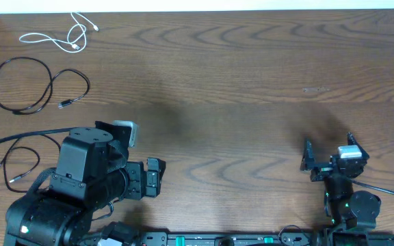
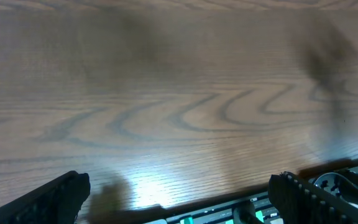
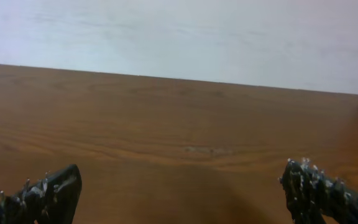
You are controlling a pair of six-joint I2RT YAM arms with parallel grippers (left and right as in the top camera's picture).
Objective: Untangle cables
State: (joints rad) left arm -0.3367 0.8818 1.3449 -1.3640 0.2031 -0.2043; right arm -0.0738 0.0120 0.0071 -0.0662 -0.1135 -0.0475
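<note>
Three cables lie apart at the left of the wooden table, seen only in the overhead view. The white cable (image 1: pixel 78 46) is in loose loops at the far left corner. One black cable (image 1: pixel 65 104) forms a wide loop below it. The other black cable (image 1: pixel 14 180) lies by the left edge, partly hidden behind my left arm. My left gripper (image 1: pixel 154 177) is open and empty near the front edge, well right of the cables; its wrist view (image 2: pixel 179 199) shows bare wood and part of the mounting rail. My right gripper (image 1: pixel 328 152) is open and empty at the front right, also in its wrist view (image 3: pixel 182 193).
A thicker black arm cable (image 1: pixel 19 137) runs from the left edge to my left arm's wrist. The arm mounting rail (image 1: pixel 252 239) runs along the front edge. A pale wall (image 3: pixel 179 37) stands beyond the table's far edge.
</note>
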